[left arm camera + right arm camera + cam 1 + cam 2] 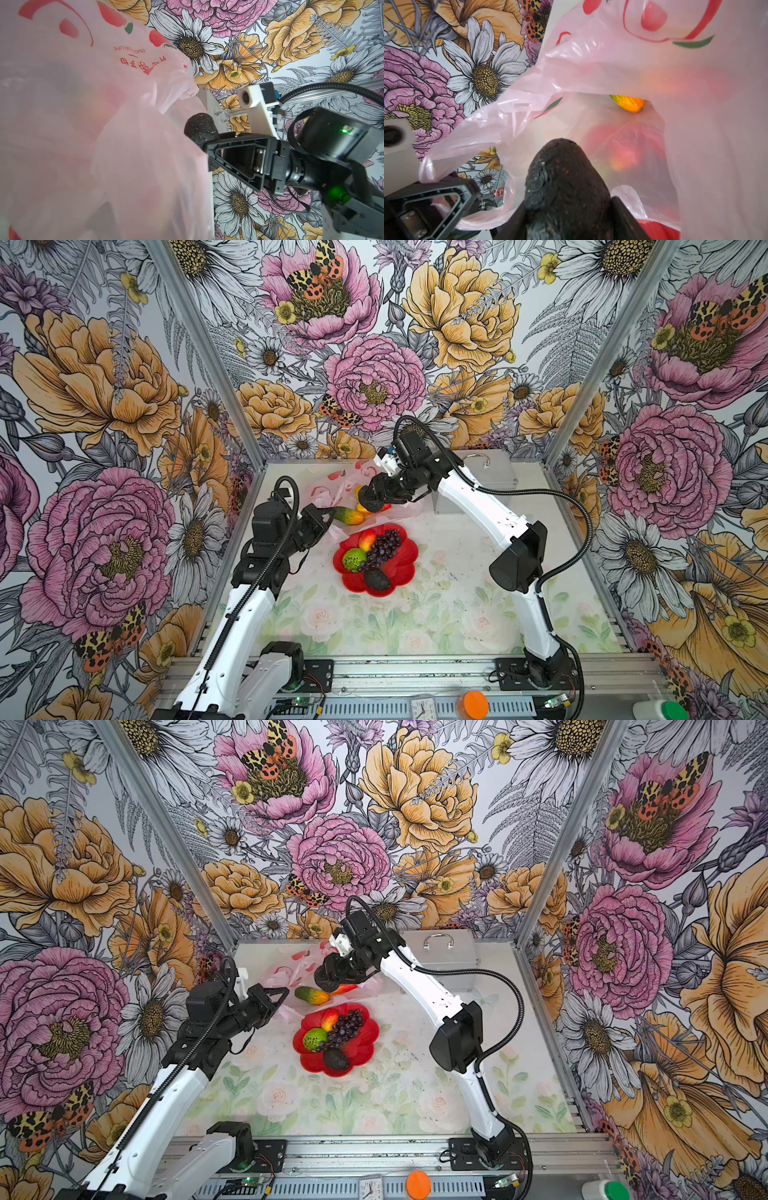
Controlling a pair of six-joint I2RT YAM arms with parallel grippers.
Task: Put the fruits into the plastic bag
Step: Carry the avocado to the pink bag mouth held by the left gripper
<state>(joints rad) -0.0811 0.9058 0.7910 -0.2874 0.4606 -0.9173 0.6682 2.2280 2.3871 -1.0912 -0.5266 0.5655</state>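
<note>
Left jaws are pinching shut on the plastic bag rim, lifting it, likely so the mouth is gaping toward the right jaws. Right jaws are gripping the dark avocado-like fruit half-wide, its tip poking into that mouth. Green-orange fruit is lying further in, ahead of the right jaws. Grapes are sitting on the red plate, apart from both jaws.
</note>
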